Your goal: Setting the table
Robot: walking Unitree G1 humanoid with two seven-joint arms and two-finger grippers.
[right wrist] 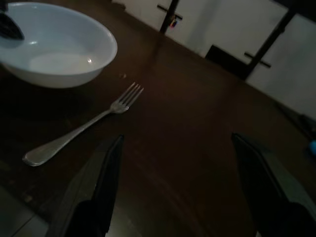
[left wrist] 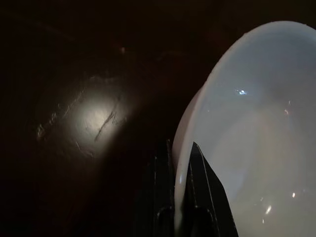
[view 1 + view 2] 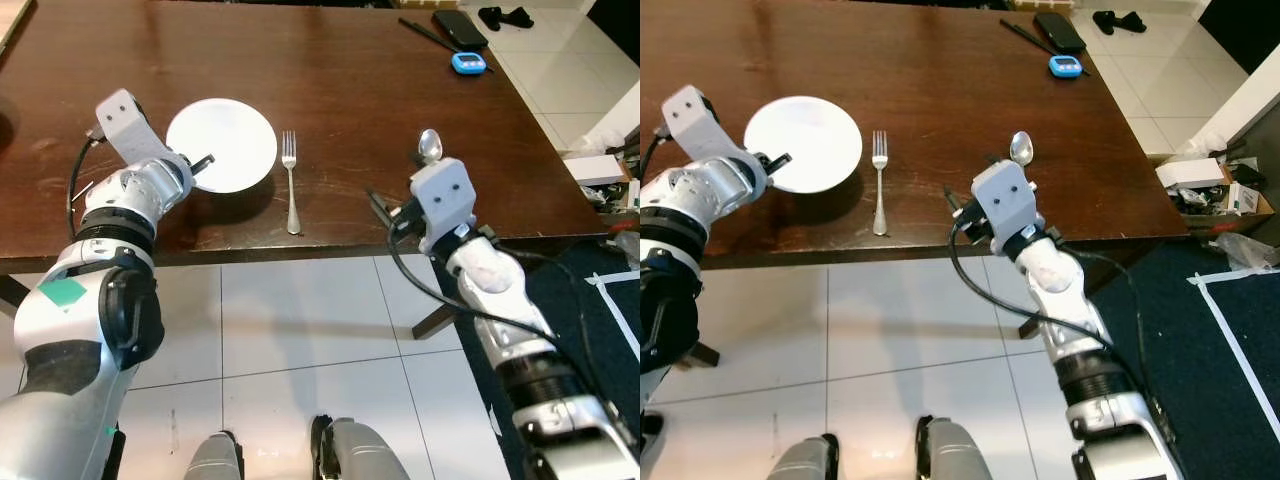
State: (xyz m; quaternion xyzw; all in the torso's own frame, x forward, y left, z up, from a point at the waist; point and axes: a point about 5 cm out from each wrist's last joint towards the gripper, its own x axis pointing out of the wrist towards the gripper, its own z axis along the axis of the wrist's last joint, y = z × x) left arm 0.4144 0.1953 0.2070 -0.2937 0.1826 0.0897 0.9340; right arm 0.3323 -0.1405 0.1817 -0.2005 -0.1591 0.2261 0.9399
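A: What's the surface like?

B: A dark brown wooden counter (image 3: 330,60), glossy, with a lamp glare on it in the left wrist view. Below its near edge the floor (image 3: 290,330) is pale tile, and a dark blue rug (image 3: 1230,380) with white tape lines lies off to the robot's right.

A: And the setting itself?

B: A white bowl (image 3: 222,143) sits near the counter's near-left part. A fork (image 3: 291,180) lies just beside it on the right, tines pointing away from the robot. A spoon (image 3: 430,145) lies farther right, well apart from the fork.

A: The claws?

B: The left claw (image 2: 180,197) is clenched on the bowl's near-left rim, one finger inside and one outside. The right claw (image 1: 177,192) is released, fingers spread wide, low over the counter's near edge just short of the spoon.

A: Anything else up there?

B: At the far right corner, a small blue device (image 3: 467,63), a black case (image 3: 459,28) and a dark stick-like thing (image 3: 425,33). Boxes and clutter (image 3: 1210,185) sit on the floor beyond the right edge.
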